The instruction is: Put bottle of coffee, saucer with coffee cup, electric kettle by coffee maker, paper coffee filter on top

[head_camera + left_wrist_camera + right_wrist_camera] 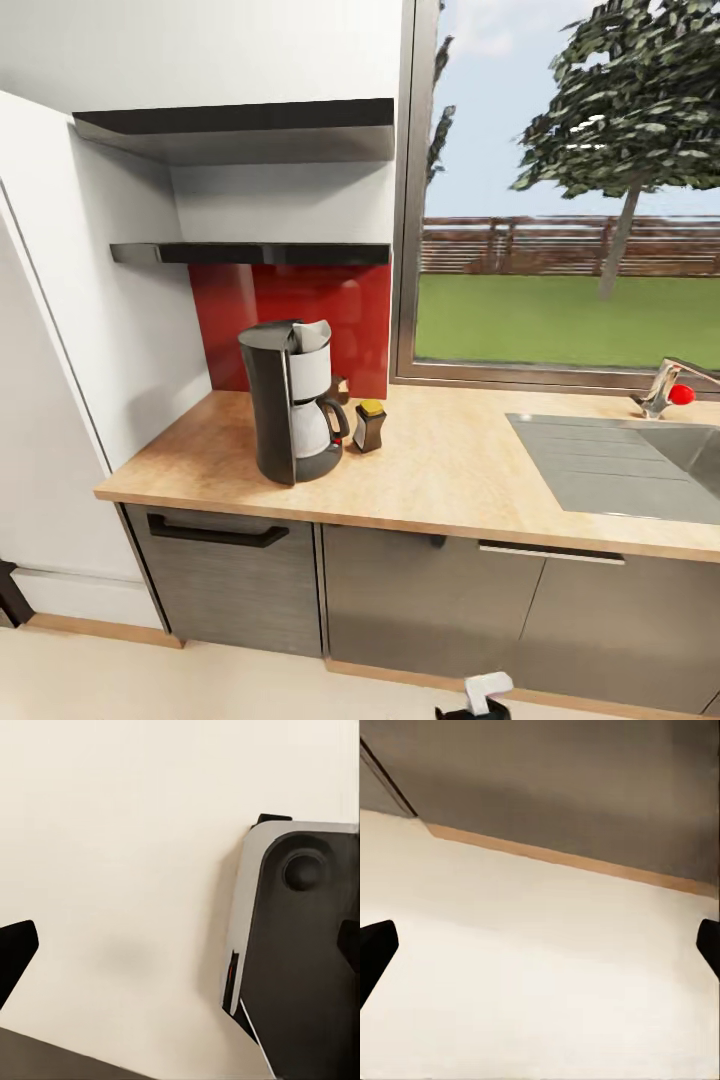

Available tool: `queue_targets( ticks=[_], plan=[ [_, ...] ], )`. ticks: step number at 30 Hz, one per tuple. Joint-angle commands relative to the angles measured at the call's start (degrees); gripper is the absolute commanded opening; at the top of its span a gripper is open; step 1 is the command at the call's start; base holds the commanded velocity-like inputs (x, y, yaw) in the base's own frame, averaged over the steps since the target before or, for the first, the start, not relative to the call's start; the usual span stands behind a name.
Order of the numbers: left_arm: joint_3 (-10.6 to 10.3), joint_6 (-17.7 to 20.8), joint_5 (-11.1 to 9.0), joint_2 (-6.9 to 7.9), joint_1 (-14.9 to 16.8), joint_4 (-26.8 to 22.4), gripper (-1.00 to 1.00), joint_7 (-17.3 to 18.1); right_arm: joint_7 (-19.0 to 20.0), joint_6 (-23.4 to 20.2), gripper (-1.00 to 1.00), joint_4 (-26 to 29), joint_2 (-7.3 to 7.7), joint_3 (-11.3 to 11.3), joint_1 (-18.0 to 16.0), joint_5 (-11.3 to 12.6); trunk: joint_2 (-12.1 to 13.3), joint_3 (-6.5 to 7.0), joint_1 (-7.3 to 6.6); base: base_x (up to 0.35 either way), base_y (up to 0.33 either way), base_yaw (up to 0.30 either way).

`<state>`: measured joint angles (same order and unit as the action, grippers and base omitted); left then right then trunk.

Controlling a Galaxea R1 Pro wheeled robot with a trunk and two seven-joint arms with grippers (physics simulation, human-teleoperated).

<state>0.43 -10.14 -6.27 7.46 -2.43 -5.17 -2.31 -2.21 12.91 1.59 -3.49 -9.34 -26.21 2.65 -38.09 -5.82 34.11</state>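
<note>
The black-and-white coffee maker [293, 400] stands on the wooden countertop [450, 470] below the shelves. Just to its right stands a small dark bottle of coffee [368, 425] with a yellow cap. A small brown object [340, 387] peeks out behind the coffee maker; what it is cannot be told. My left gripper [181, 945] hangs open over the pale floor beside a part of the robot's base [300, 960]. My right gripper [540, 949] is open too, facing the floor and the cabinet plinth [562, 859]. Filter, saucer and kettle are out of view.
Two dark shelves [250, 252] above the counter hold nothing that I can see. A steel sink [620, 465] with a red-knobbed faucet [670, 388] fills the counter's right end below the window. Grey cabinet fronts [420, 600] run under the counter. A white-tipped robot part [485, 693] shows at the bottom.
</note>
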Motion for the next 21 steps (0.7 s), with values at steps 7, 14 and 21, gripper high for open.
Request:
queue_targets(
  ticks=[7, 14, 21],
  plan=[
    [0.26, 0.04, -0.63, -1.36, -0.03, 0.16, 1.00, -0.11, -2.33, -8.81, 1.00, -0.07, 0.38, -0.63, 0.84, 0.16, -0.07, -0.07, 0.02, 0.000, 0.000, 0.000],
    [0.40, 0.03, -1.00, -1.88, -0.03, 0.41, 1.00, -0.15, -0.71, -8.86, 1.00, -0.07, 1.31, -0.68, 2.00, 0.30, -0.07, -0.07, 0.02, 0.000, 0.000, 0.000],
    [0.26, -0.05, -0.71, -2.58, -0.03, 0.07, 1.00, -0.10, -0.87, -8.78, 1.00, 0.03, 1.20, -0.60, 2.65, 0.41, -0.07, -0.04, 0.02, 0.000, 0.000, -0.144]
  ],
)
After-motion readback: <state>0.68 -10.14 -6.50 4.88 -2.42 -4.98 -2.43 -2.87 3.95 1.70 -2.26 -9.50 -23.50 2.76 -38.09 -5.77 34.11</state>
